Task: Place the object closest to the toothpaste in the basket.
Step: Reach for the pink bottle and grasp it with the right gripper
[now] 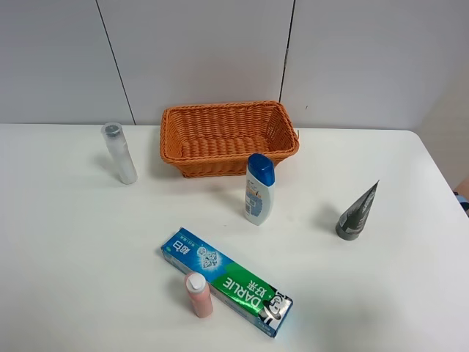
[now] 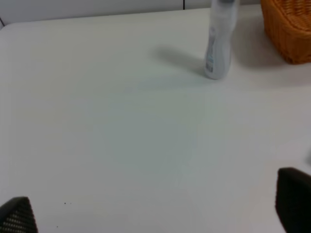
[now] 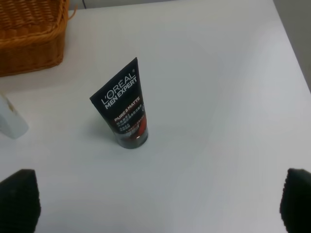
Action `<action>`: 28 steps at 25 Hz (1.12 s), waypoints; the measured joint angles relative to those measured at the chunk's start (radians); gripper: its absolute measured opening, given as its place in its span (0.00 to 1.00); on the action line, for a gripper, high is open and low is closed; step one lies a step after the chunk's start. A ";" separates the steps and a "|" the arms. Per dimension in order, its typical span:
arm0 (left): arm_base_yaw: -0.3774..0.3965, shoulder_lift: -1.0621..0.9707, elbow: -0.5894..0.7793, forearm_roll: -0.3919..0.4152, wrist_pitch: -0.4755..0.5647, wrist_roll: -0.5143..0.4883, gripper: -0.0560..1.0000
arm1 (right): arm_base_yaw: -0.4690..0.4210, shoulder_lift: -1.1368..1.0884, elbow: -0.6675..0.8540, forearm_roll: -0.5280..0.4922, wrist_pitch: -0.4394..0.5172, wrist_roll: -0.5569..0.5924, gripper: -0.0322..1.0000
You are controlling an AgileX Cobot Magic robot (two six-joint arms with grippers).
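A small pink bottle [image 1: 198,295] with a white cap stands upright on the white surface [image 1: 88,249], tight against the long side of the blue-and-green toothpaste box [image 1: 226,281] that faces the front edge. Whether the two touch cannot be told. The bottle is the nearest thing to the box and sits well apart from the orange wicker basket [image 1: 212,167], which rests at the back of the surface by the grey wall.

A white bottle [image 1: 259,191] with a blue cap stands between the box and the basket, just in front of the basket's right corner. A silver bottle [image 1: 119,154] stands to the basket's left, and a dark tube [image 1: 357,213] stands cap-down out to the right.

The left pincer [image 2: 155,211] hangs over bare surface with its two dark fingertips spread wide at the frame's lower corners, nothing between them; its wrist camera takes in the silver bottle [image 2: 218,43] and a corner of the basket [image 2: 289,29]. The right pincer [image 3: 158,201] is likewise spread wide and grips nothing, with the dark tube [image 3: 124,104], marked L'Oréal Men Expert, standing ahead of it, the basket [image 3: 29,34] beyond and the white bottle [image 3: 10,124] at the edge.
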 joint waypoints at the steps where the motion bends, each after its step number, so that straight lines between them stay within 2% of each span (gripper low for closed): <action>1: 0.000 0.000 0.000 0.000 0.000 0.000 0.99 | 0.000 0.000 0.000 0.000 0.000 0.001 0.99; 8: 0.000 0.000 0.000 0.000 0.000 0.000 0.99 | 0.004 0.010 -0.001 0.000 -0.001 0.015 0.99; 11: 0.000 0.000 0.000 0.000 0.000 0.000 0.99 | 0.044 0.117 -0.040 0.011 -0.025 0.021 0.99; 13: 0.000 0.000 0.000 0.000 0.000 0.000 0.99 | 0.097 0.243 -0.090 0.030 -0.069 -0.003 0.99; 16: 0.000 0.000 0.000 0.000 0.000 0.000 0.99 | 0.225 0.455 -0.179 0.042 -0.113 -0.121 0.99; 19: 0.000 0.000 0.000 0.000 0.000 0.000 0.99 | 0.365 0.680 -0.260 0.073 -0.117 -0.236 0.99; 23: 0.000 0.000 0.000 0.000 0.000 0.000 0.99 | 0.527 0.987 -0.371 0.107 -0.119 -0.269 0.99; 28: 0.000 0.000 0.000 0.000 0.000 0.000 0.99 | 0.672 1.333 -0.524 0.204 -0.118 -0.271 0.99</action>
